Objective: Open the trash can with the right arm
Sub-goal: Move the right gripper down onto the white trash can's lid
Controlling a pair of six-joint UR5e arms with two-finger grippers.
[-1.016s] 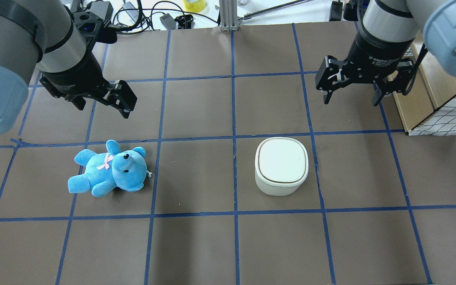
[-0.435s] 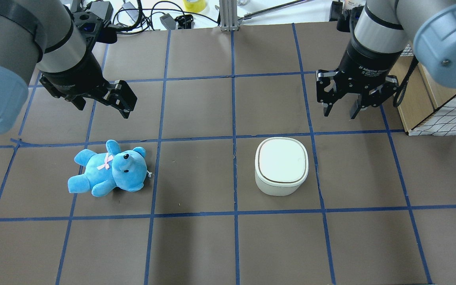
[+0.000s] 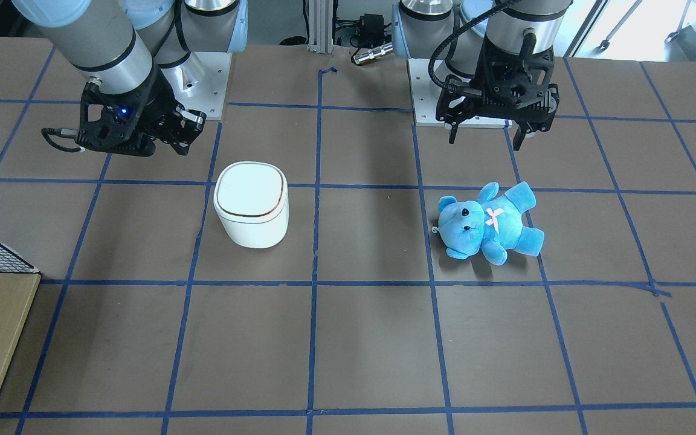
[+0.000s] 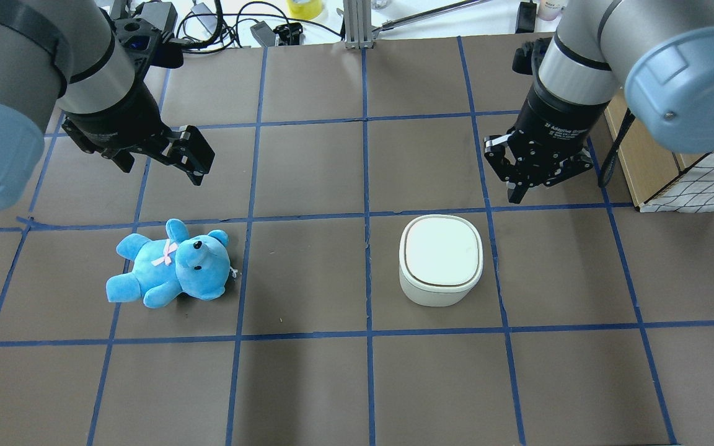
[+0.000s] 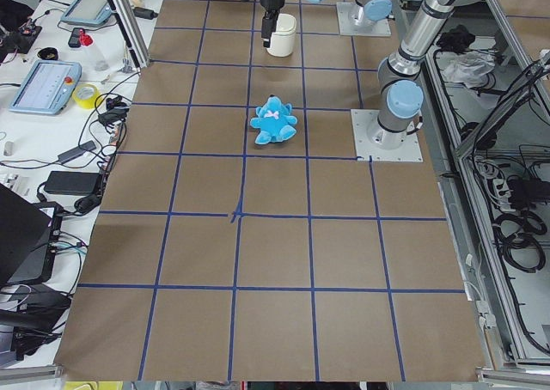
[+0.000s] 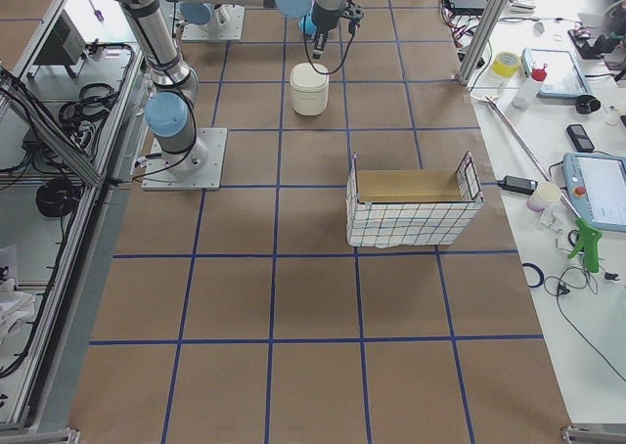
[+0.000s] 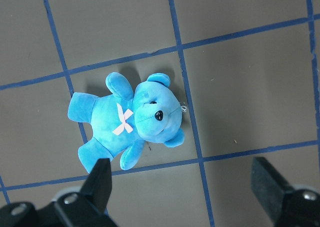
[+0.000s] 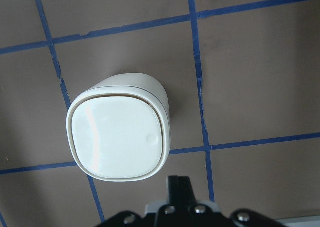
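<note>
Right gripper (image 4: 514, 197) slid in toward the trash can (image 4: 440, 254), looks pinched together now, just off its far right corner; can sits right of worktop (image 4: 307, 384) centre, clear of every edge.

The right gripper (image 4: 513, 193) has moved closer to the trash can (image 4: 440, 251), and its fingers, wide apart earlier, are now pressed together.

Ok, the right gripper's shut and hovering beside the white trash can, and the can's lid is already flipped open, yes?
Not quite. The trash can has its lid closed, lying flat inside the rim, as the right wrist-mounted view shows. The rest holds: the right gripper is shut and hovers beside the can without touching it.
</note>
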